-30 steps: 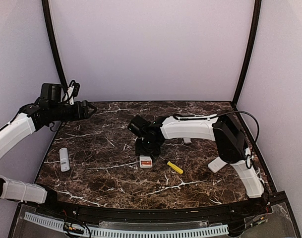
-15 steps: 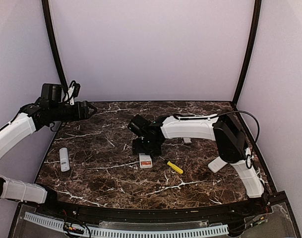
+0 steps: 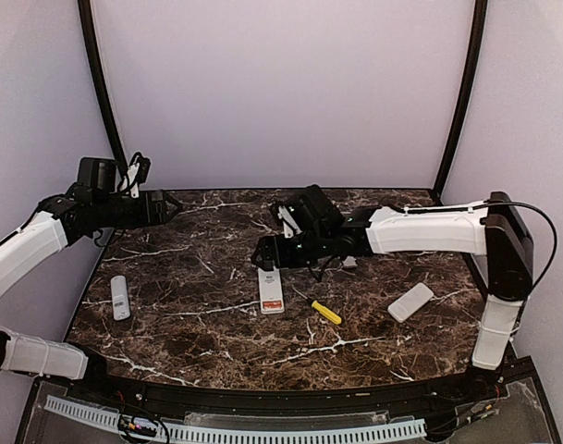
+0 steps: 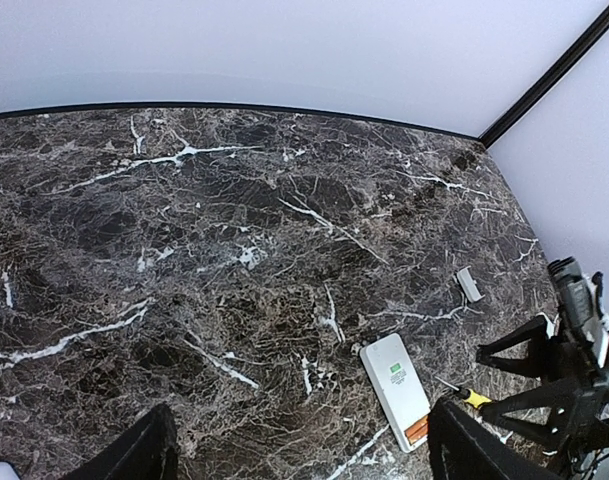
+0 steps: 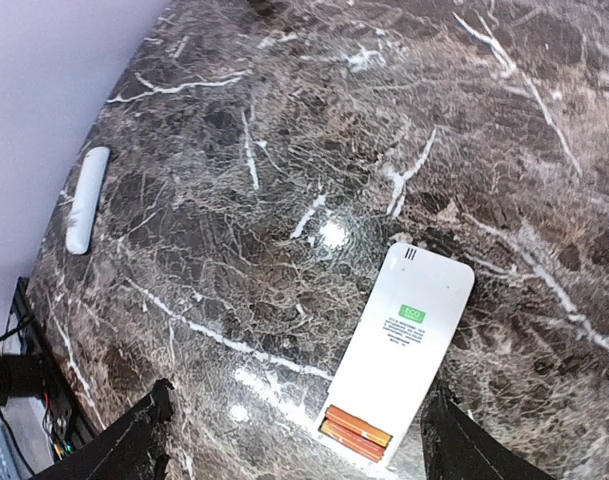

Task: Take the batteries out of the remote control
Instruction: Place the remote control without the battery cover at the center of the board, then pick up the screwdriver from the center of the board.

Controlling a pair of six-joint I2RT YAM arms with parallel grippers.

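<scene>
The white remote control (image 3: 271,289) lies back-up in the middle of the table, its battery bay uncovered at the near end. Two orange batteries (image 5: 356,432) sit side by side in that bay; they also show as batteries (image 4: 418,429) in the left wrist view. My right gripper (image 3: 264,252) hovers open well above the remote's near end, and nothing is between its fingers (image 5: 134,440). My left gripper (image 3: 170,204) hangs open high over the far left of the table, far from the remote (image 4: 394,385).
A yellow-handled screwdriver (image 3: 326,313) lies right of the remote. A small white battery cover (image 3: 349,262) sits behind the right forearm. A second white remote (image 3: 120,297) is near the left edge, and a third remote (image 3: 410,302) lies at the right.
My right gripper has lifted almost straight up off the remote and opened wider, uncovering the whole remote. The right elbow swung to the right. The left arm stayed put.
</scene>
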